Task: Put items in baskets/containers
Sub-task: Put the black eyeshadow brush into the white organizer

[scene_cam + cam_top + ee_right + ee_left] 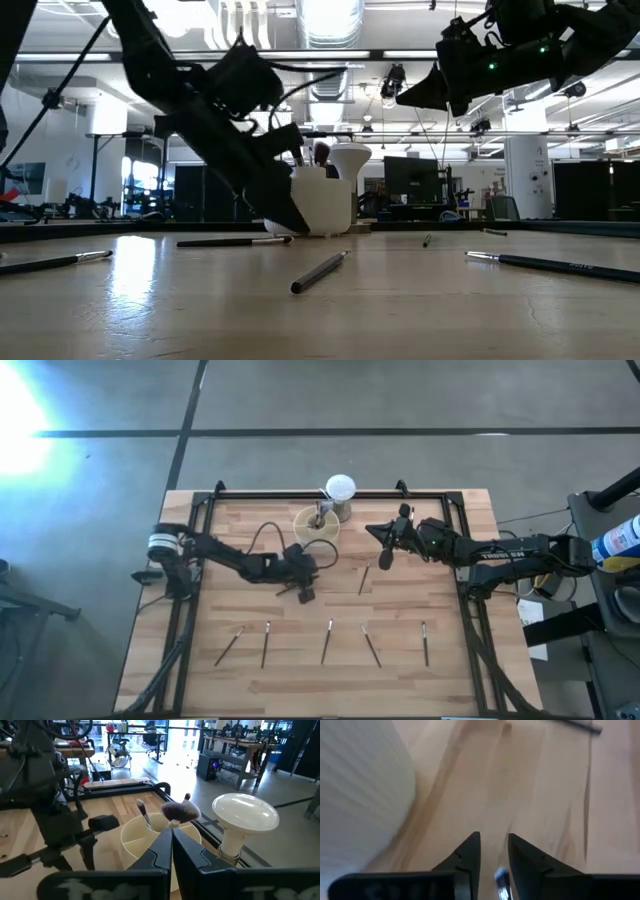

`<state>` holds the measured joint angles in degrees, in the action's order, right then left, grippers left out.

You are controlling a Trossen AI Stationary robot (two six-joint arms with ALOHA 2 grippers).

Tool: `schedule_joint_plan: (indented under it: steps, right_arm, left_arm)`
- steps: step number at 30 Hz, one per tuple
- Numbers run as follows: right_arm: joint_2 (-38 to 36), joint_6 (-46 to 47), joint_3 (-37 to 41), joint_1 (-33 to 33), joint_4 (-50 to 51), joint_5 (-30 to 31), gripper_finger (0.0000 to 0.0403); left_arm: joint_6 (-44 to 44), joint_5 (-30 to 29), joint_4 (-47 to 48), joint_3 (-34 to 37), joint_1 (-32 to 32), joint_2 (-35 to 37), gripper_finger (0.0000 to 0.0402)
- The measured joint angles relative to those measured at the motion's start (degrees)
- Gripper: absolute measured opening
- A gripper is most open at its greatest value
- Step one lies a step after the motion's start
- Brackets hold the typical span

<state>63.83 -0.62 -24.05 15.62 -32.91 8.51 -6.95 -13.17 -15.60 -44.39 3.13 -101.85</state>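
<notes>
On the wooden table (240, 690), seen from above: one left arm entering from the left edge, its gripper (303, 582) low at the table just in front of the cup (316, 526); the left wrist view shows its two fingers (465, 857) a narrow gap apart with a small brush tip (502, 879) in between, the ribbed cream wall of the cup close beside. Brushes lying loose, counted from the left: five in a row along the near side, namely one slanted (229, 646), one nearly straight (266, 643), one at centre (327, 640), one slanted the other way (371, 645), one at the right end (425, 642); a sixth (364, 580) lies alone between the grippers, nearer mid-table. One cup, round, cream, with inner dividers, at the far middle of the table; in the right wrview view it holds at least two brushes, one thin-tipped (143, 813) and one with a fluffy head (180, 811). One white light bulb just right of the cup, almost touching it. One right arm entering from the right, its gripper (384, 548) raised above the table to the right of the cup, fingers pressed together on nothing. A dark metal frame (300, 494) runs round the table edge.
</notes>
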Motion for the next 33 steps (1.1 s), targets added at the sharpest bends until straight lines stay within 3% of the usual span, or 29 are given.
schedule_joint_plan:
  steps: [15, 29, 33]
  right_arm:
    - [0.00, 0.04, 0.00, 0.00, 0.07, 0.00, 0.0008]
    - [0.00, 0.09, 0.00, 0.00, 0.04, 0.00, 0.0008]
    - [0.00, 0.07, 0.00, 0.00, 0.02, 0.00, 0.0008]
  left_arm:
    - [-3.46, -0.38, 9.63, -1.98, -0.26, -0.04, 0.0101]
    - [-0.34, -0.39, 11.42, -1.80, -0.23, 0.72, 0.0007]
    - [-0.30, -1.95, 12.55, -1.55, -0.28, 2.34, 0.0004]
